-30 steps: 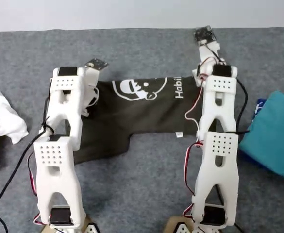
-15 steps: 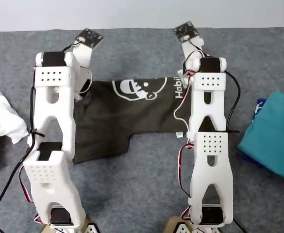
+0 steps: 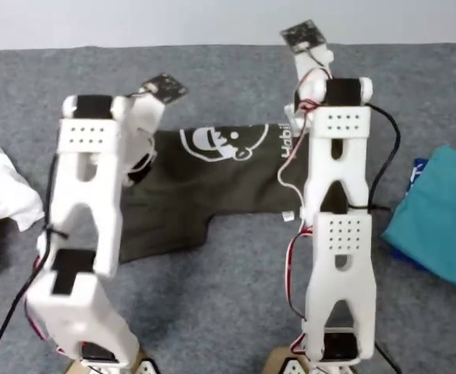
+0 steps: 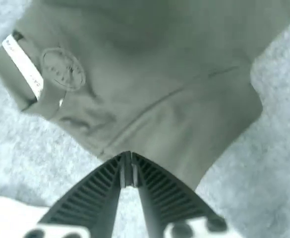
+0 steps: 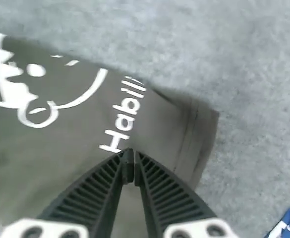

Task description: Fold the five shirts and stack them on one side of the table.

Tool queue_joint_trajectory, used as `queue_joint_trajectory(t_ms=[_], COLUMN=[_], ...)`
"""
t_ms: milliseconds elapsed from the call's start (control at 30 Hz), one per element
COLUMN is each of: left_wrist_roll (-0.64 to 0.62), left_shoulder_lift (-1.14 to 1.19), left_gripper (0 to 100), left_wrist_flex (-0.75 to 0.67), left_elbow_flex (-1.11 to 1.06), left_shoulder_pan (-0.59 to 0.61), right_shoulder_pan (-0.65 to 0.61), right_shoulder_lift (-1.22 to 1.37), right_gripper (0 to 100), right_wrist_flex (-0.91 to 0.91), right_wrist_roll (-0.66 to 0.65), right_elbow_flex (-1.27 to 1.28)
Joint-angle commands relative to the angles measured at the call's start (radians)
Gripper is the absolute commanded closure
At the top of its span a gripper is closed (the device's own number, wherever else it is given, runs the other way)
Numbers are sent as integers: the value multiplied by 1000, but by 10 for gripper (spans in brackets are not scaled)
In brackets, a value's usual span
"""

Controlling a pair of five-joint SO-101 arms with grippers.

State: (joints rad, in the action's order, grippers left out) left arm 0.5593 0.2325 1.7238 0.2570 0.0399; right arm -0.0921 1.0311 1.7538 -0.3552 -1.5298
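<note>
A dark shirt (image 3: 212,183) with a white print lies spread on the grey table (image 3: 235,312), and both arms hang over it. My left gripper (image 4: 127,171) is shut, its tips above the shirt's (image 4: 159,64) edge not far from the collar label (image 4: 23,64). My right gripper (image 5: 128,163) is shut too, tips over the shirt (image 5: 60,148) beside the white lettering (image 5: 125,119), close to the bottom hem. I see no cloth lifted by either one. In the high view the left arm (image 3: 87,195) covers the shirt's left side and the right arm (image 3: 337,171) its right edge.
A crumpled white shirt (image 3: 1,195) lies at the table's left edge. A folded teal shirt (image 3: 438,222) sits at the right edge with a blue one (image 3: 416,175) under it. Bare table lies behind the dark shirt and in front of it between the arms.
Both arms have risen and swung a little, the left one most, coming closer to the overhead camera. The dark shirt has kept its place and shape.
</note>
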Motion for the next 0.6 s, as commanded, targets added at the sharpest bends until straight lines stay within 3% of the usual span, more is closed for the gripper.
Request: queue_joint_trajectory(t_ms=[0,267,567], left_wrist_roll=[23,5,2], left_shoulder_lift=[-155,-195,-58], left_gripper=[957,942,942], left_wrist_flex=[31,18,-46], left_elbow_flex=[-44,-50,-47], left_shoulder_pan=[81,523,858], right_shoulder_pan=[-71,-334,-668], right_shoulder_lift=[-182,-329,-325], right_gripper=[987,977,787], right_wrist_flex=[45,41,35], right_wrist_roll=[11,-43,-135], right_elbow_flex=[163,482,555])
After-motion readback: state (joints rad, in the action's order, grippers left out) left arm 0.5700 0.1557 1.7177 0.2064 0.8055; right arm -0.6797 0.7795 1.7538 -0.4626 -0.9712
